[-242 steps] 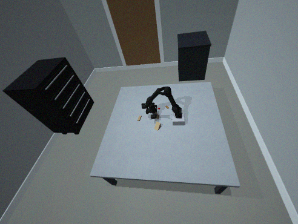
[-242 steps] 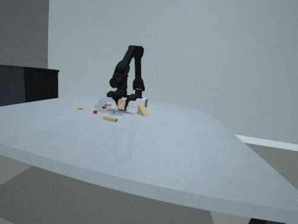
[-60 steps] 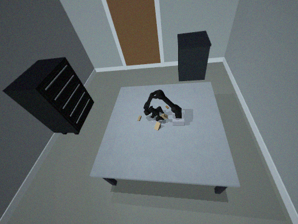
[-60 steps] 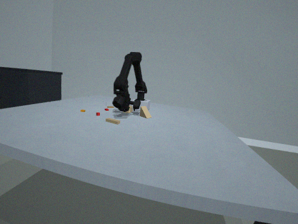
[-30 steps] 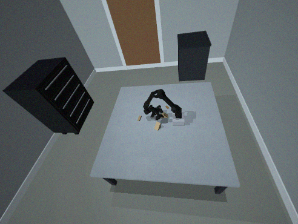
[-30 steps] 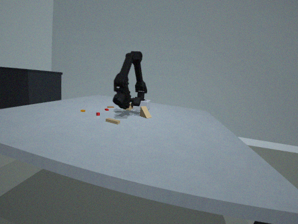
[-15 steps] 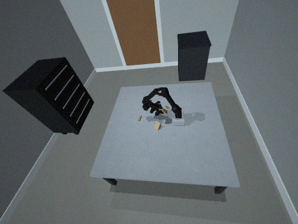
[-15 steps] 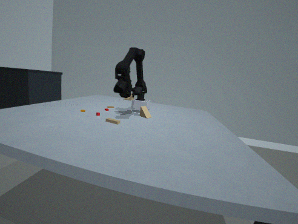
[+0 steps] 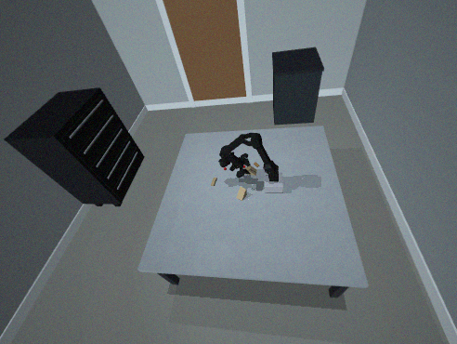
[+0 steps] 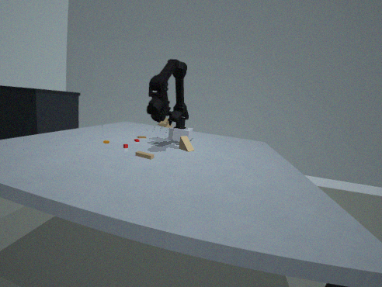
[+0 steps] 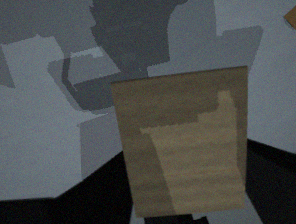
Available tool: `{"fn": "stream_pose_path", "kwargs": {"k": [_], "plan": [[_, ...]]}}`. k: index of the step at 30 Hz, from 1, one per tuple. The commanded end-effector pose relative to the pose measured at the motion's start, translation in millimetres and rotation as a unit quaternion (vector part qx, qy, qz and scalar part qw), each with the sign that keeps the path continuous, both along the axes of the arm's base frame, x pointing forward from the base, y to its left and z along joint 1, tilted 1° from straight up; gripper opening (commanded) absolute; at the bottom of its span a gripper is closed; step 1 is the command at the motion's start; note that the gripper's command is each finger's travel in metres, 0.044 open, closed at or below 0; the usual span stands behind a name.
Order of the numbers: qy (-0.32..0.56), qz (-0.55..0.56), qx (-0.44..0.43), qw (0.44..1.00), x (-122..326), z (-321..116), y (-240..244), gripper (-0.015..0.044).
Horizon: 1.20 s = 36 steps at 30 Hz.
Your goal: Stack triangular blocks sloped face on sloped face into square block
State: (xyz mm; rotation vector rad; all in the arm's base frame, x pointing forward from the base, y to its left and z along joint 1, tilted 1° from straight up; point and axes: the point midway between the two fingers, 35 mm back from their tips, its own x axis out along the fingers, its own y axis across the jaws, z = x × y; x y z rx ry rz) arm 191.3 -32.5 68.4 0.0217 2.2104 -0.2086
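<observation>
One triangular block [image 9: 251, 171] [image 10: 165, 123] [image 11: 185, 145] is between the fingers of my gripper [image 11: 180, 149], which is shut on it. In the exterior view this block is up off the table, tilted, with a gap above its shadow. In the wrist view one broad wooden face fills the space between the dark fingers. The other triangular block [image 9: 241, 193] [image 10: 185, 143] stands on the table [image 9: 251, 232] [image 10: 233, 186] in front of the arm's base, with its sloped face showing in the exterior view. The two blocks are apart.
A wooden bar [image 9: 214, 181] [image 10: 144, 155] lies left of the standing block in the top view. A smaller wooden piece [image 9: 256, 165] [image 10: 141, 136] lies behind the gripper. Two red pieces [image 10: 126, 146] [image 10: 137, 140] and an orange piece [image 10: 106, 142] also lie there. The arm's pale base [image 9: 274, 188] [image 10: 180, 134] is close by.
</observation>
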Motion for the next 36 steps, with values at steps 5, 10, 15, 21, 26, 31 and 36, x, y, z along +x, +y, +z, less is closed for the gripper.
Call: {"fn": "stream_pose_path", "kwargs": {"k": [5,10,15,21,26,31,36], "plan": [[-0.050,-0.106,-0.062,0.991,-6,3,0,0.0000],[-0.082,-0.176,-0.099,0.976,-8,4,0,0.0000],[-0.111,-0.246,-0.132,0.954,-10,5,0,0.0000],[-0.143,-0.331,-0.166,0.918,-12,6,0,0.0000],[-0.167,-0.401,-0.190,0.881,-14,6,0,0.0000],[-0.187,-0.469,-0.209,0.837,-15,6,0,0.0000],[-0.204,-0.536,-0.223,0.788,-17,7,0,0.0000]]}}
